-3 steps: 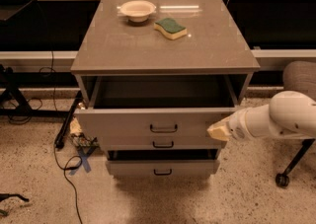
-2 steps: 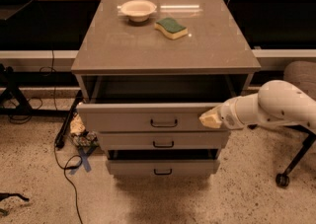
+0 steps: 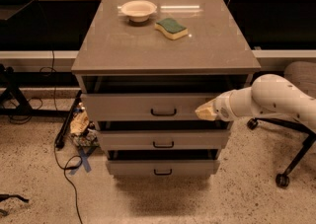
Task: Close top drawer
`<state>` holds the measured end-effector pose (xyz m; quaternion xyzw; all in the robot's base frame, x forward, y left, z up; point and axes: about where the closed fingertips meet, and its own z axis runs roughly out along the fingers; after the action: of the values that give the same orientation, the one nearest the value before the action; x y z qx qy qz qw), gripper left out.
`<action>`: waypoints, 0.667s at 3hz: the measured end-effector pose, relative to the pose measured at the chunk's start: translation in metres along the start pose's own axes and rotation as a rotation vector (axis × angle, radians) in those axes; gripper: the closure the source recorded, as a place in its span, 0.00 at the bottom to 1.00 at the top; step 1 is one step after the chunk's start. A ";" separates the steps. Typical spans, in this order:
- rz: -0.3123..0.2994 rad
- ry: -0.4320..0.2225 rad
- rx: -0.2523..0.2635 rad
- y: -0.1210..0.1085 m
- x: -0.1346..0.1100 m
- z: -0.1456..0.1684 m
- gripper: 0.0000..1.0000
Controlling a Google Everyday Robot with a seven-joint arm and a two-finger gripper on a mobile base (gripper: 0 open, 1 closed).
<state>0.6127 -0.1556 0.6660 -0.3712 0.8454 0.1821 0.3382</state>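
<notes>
The top drawer (image 3: pixel 133 105) is a wide grey drawer with a tall flat front and a small black loop handle (image 3: pixel 163 113) at its centre. It stands slightly open, with a narrow dark gap under the cabinet top. My gripper (image 3: pixel 203 111) comes in from the right on a white arm and presses against the right part of the drawer front, right of the handle.
Two shorter grey drawers (image 3: pixel 163 140) sit below, each pulled out a little. On the cabinet top (image 3: pixel 123 45) are a cream bowl (image 3: pixel 138 9) and a green and yellow sponge (image 3: pixel 171 28). Cables and clutter (image 3: pixel 79 127) lie at the left; an office chair base (image 3: pixel 289 166) stands at the right.
The top drawer has slid inward and the dark opening has shrunk to a thin gap. My gripper has moved left and forward along with the drawer front.
</notes>
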 end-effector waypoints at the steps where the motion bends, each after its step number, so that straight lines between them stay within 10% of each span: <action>1: 0.015 -0.034 0.014 -0.011 -0.010 0.007 1.00; 2: 0.048 -0.065 0.039 -0.013 -0.006 -0.002 1.00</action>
<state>0.6242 -0.1625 0.6710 -0.3380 0.8460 0.1857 0.3682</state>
